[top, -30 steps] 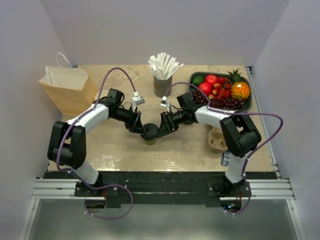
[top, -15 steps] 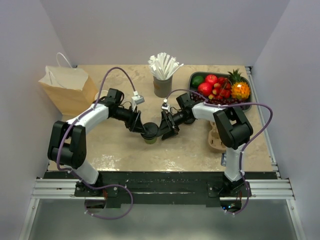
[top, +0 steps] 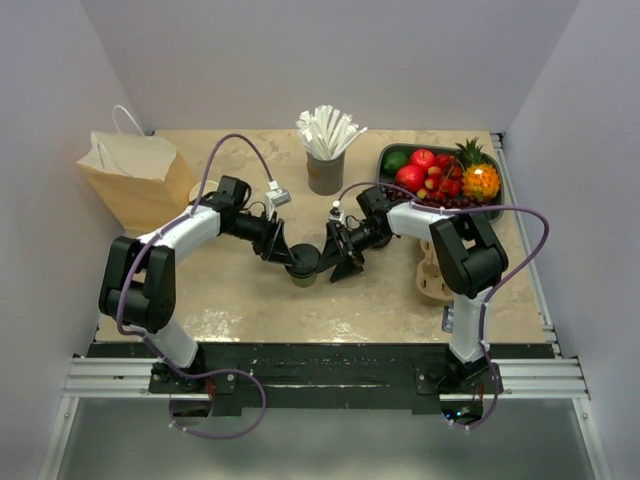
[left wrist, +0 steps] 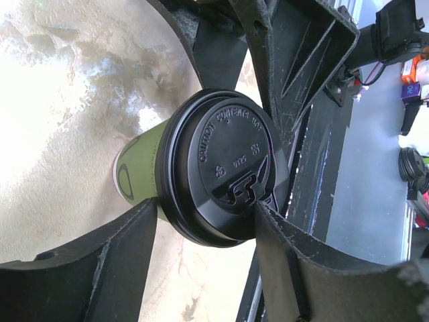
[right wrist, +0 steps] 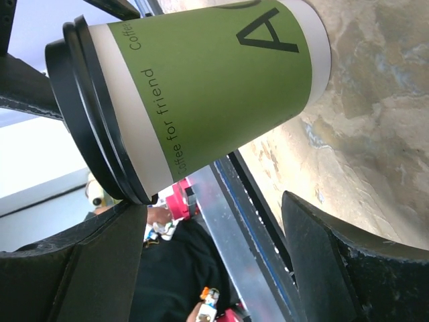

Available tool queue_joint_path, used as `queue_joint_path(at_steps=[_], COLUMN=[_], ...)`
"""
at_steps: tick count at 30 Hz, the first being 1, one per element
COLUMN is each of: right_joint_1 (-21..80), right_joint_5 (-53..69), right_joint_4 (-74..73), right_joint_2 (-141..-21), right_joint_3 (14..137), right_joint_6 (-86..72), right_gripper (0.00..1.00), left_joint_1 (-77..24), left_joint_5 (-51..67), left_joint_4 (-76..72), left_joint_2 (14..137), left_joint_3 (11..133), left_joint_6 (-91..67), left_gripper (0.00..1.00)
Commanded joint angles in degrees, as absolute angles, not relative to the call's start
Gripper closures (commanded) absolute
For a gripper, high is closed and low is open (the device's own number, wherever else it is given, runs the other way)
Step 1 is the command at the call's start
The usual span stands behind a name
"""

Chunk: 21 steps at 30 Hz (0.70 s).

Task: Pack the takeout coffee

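Your left claw (left wrist: pixel 206 208) is pinching the takeout coffee (right wrist: pixel 208 87) at its top, with one finger (left wrist: pixel 100 268) against each side of the black lid (left wrist: pixel 231 174). Your right claw (right wrist: pixel 213 204) stands spread: the cup lies between its fingers (right wrist: pixel 335 268), there is a visible gap on the base side, and it grips nothing. The two claws meet from opposite sides near the middle of the worktop (top: pixel 250 310), a mottled beige surface. On it, going down in size, you have a brown paper bag (top: pixel 135 180) with a white handle, upright at the far left corner. A dark tray of fruit (top: pixel 498 200) sits at the far right, and the right arm crosses in front of its near edge. A grey cup of white straws (top: pixel 325 172) stands at the far middle, well apart from the coffee. A tan cardboard holder (top: pixel 430 280) lies on the right, partly hidden behind the right arm. The coffee itself stands upright with its base on the worktop, just in front of the straws and between bag and tray. It is a green cup with a cream band under the lid and black lettering down its side
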State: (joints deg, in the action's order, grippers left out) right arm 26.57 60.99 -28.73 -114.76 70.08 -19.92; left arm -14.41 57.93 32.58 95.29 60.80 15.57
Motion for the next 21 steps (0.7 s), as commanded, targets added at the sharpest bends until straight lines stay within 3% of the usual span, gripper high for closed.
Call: queue_joint_path(at_steps=[1, 8, 21], right_joint_1=[25.0, 25.2, 24.9], right_joint_5=[37.0, 41.0, 38.6], right_joint_4=[-33.0, -38.3, -34.0], right_joint_2=[-119.6, -119.7, -106.2], right_joint_3=[68.1, 75.2, 77.6], right_joint_6=[-15.1, -1.4, 3.0], right_gripper=[0.21, 0.23, 0.12], left_joint_1=[-14.6, -14.6, -14.6], left_joint_5=[49.0, 50.4, 51.9], left_joint_4=[31.7, 32.7, 36.1], left_joint_2=[97.8, 98.0, 95.0], left_joint_3=[60.4, 61.2, 68.6], left_joint_6=[18.5, 19.2, 21.2], left_gripper=[0.37, 0.37, 0.30])
